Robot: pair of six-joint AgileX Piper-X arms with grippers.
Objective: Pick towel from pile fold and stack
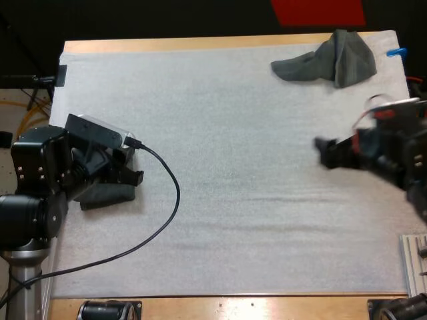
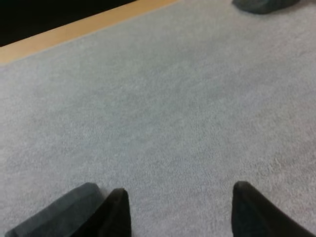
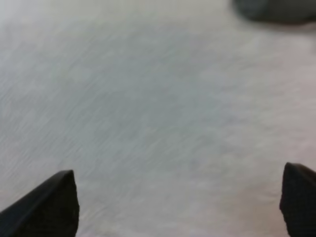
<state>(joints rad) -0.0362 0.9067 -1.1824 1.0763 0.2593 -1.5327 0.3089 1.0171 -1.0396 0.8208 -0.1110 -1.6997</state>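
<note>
Two towels matter here: the folded towel (image 1: 107,195) lies at the left edge of the mat (image 1: 233,220), just beside my left claw (image 2: 180,188), which is spread and empty, so I judge that spot to be the base of the stack. The crumpled towel (image 1: 330,57) sits at the far right corner. My right claw (image 3: 178,170), spread wide over bare mat, hovers near it with nothing between them.

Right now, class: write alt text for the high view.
A crumpled towel lies far right on the white mat. The left gripper sits by a folded towel at the mat's left edge; the right gripper hangs over bare mat.
</note>
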